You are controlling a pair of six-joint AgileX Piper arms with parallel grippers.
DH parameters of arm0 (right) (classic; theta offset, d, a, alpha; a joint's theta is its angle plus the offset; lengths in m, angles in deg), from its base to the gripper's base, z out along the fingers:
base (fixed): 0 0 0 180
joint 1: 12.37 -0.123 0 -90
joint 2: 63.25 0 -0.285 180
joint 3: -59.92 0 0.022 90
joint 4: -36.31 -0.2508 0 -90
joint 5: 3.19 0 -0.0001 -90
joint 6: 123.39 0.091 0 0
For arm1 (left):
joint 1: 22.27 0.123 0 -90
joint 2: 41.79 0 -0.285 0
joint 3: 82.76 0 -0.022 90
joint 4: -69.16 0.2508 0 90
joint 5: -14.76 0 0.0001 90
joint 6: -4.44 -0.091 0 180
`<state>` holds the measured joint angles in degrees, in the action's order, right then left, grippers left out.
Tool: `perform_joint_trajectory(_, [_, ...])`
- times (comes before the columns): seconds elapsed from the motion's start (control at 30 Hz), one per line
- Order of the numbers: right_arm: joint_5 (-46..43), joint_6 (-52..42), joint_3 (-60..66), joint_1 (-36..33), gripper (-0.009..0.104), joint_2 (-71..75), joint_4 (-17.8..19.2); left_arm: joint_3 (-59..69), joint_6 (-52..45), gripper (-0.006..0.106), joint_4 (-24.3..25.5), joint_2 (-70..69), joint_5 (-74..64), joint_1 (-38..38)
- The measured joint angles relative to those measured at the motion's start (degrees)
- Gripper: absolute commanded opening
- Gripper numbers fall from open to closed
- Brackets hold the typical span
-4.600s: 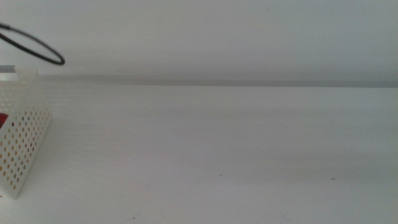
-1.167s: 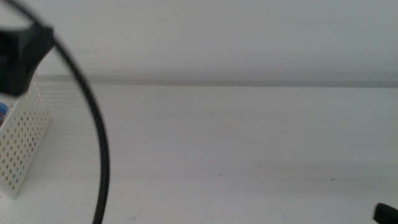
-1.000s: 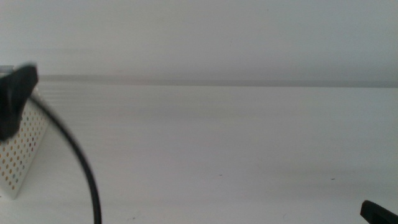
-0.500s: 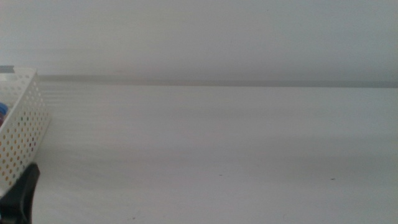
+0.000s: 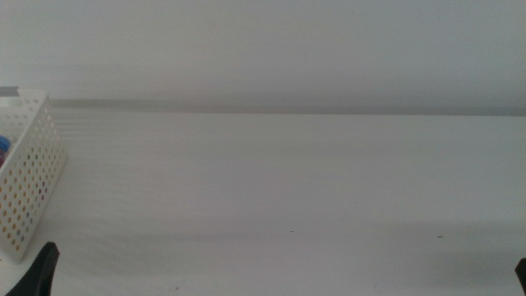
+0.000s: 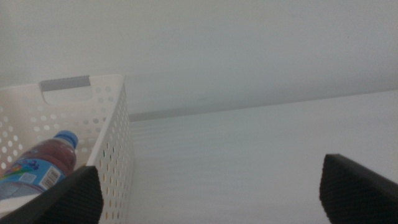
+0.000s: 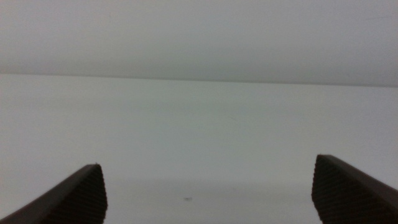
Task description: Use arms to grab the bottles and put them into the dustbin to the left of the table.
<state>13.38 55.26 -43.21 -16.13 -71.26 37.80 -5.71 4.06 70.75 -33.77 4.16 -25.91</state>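
White table (image 5: 288, 189) against a pale wall — perforated bin (image 6: 112, 143) holds a blue-capped bottle (image 6: 38, 167); both pincers (image 6: 211, 193) (image 7: 208, 193) gape wide, holding nothing.

The white perforated dustbin (image 5: 29, 177) stands on the desk (image 5: 288, 189), beside the left gripper (image 5: 43, 275); the right gripper (image 5: 521, 268) sits well apart.
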Motion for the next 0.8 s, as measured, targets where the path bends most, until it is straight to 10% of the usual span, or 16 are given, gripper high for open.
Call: perform_joint_trajectory(0.8, [-5.02,0.0,0.11,0.0,0.088,0.0,-0.66,0.0,0.0,0.094,-0.14,0.0,0.99,0.44])
